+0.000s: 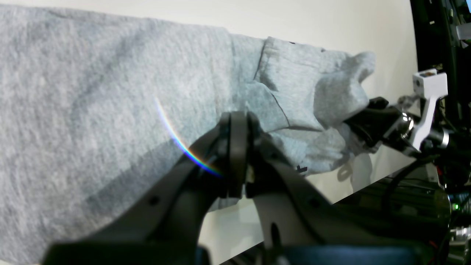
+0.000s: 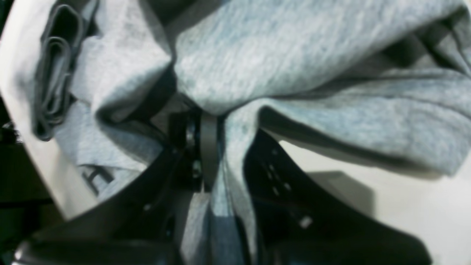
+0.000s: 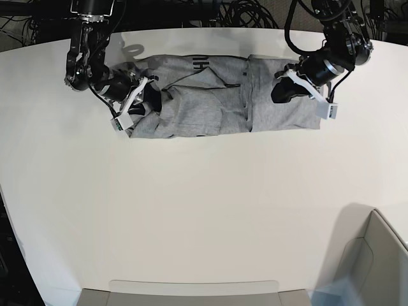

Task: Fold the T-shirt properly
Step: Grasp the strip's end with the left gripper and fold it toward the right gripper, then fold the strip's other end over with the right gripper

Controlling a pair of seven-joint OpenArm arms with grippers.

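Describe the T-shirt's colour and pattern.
Heather grey, finely mottled, on the T-shirt. Shows best in the left wrist view.

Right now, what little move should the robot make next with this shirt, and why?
Probably lift the right hand slightly, keeping its pinch: cloth is bunched between its fingers, and this end of the T-shirt lies rumpled, while the other end is flatter beneath the left hand.

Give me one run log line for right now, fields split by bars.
task: fold T-shirt | left gripper: shut, over shirt | right gripper: fabric between jaws | shirt: partly folded, bunched near right gripper
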